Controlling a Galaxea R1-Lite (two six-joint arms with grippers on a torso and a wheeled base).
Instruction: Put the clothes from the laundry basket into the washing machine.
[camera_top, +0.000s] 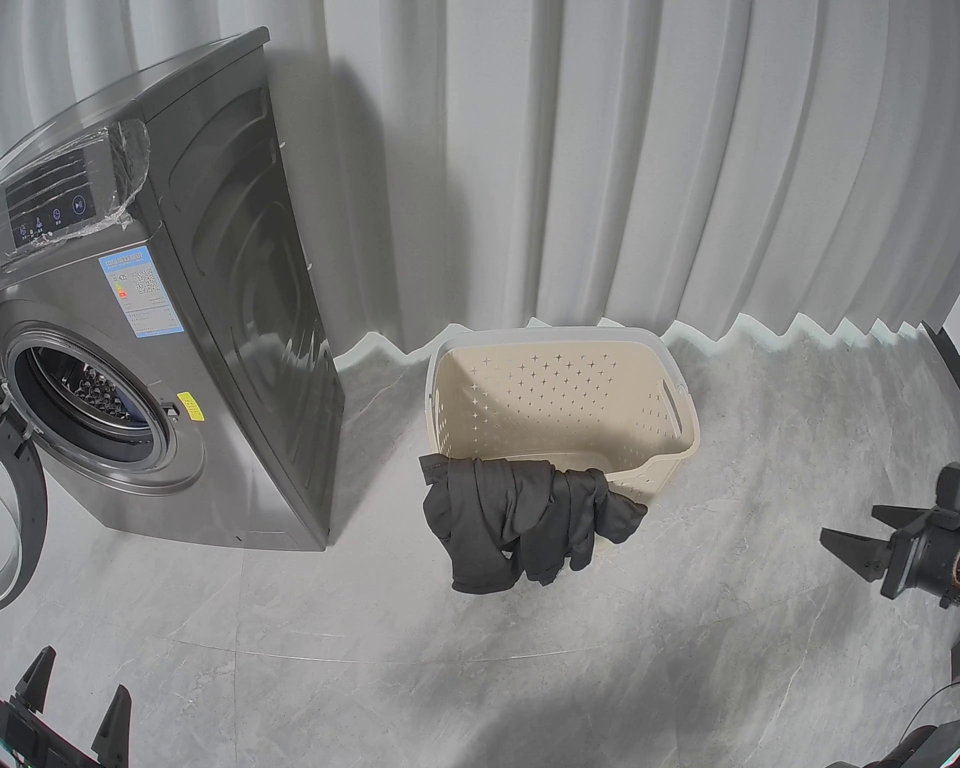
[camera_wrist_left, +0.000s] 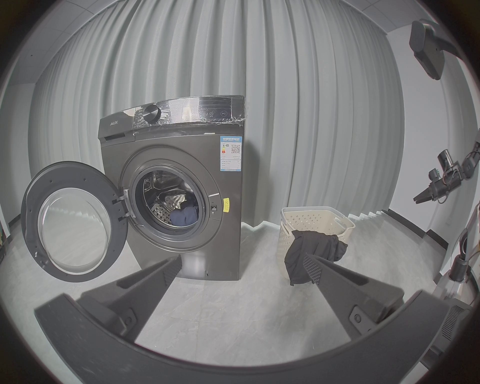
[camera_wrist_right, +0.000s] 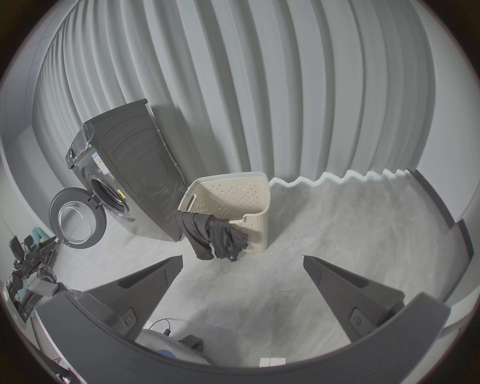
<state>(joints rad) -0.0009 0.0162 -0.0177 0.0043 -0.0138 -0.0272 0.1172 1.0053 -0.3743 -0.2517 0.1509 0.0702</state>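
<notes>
A cream laundry basket (camera_top: 560, 405) stands on the floor in front of the curtain. A dark grey garment (camera_top: 515, 520) hangs over its near rim and down the outside. To its left is the grey washing machine (camera_top: 240, 300) with its round door (camera_top: 20, 510) swung open. Some clothes (camera_wrist_left: 182, 214) lie inside the drum. My left gripper (camera_top: 78, 700) is low at the near left, open and holding nothing, facing the machine (camera_wrist_left: 220, 210). My right gripper (camera_top: 862, 535) is at the far right, open and holding nothing, well apart from the basket (camera_wrist_right: 235, 195) and the garment (camera_wrist_right: 212, 237).
Pale pleated curtains (camera_top: 620, 170) hang behind the basket and machine. Grey marble-look floor (camera_top: 500, 650) spreads wide between me and the basket. The open door (camera_wrist_left: 70, 220) sticks out to the machine's left side.
</notes>
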